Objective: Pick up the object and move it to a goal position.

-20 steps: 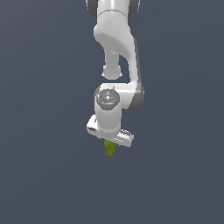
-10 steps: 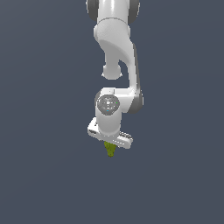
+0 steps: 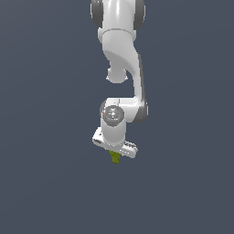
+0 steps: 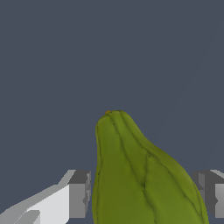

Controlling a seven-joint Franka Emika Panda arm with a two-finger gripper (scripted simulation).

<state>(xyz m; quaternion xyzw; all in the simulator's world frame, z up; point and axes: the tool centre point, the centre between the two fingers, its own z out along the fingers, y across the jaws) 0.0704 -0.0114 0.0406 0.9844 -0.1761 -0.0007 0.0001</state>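
Note:
The object (image 4: 140,179) is an olive-green, lumpy pear-shaped thing, wide at one end and narrow at the other. In the wrist view it fills the space between my two grey fingertips (image 4: 79,192), which stand open on either side of it. In the exterior view only its green tip (image 3: 115,158) shows below the white hand. My gripper (image 3: 114,154) is open around the object, which still lies on the surface. The fingers are hidden behind the hand in the exterior view.
The white arm (image 3: 121,55) comes down from the top of the exterior view. Around it there is only a plain dark grey-blue background (image 3: 45,183). No goal marker shows.
The arm and hand have moved down a little in the exterior view. There is no grip on the object yet.

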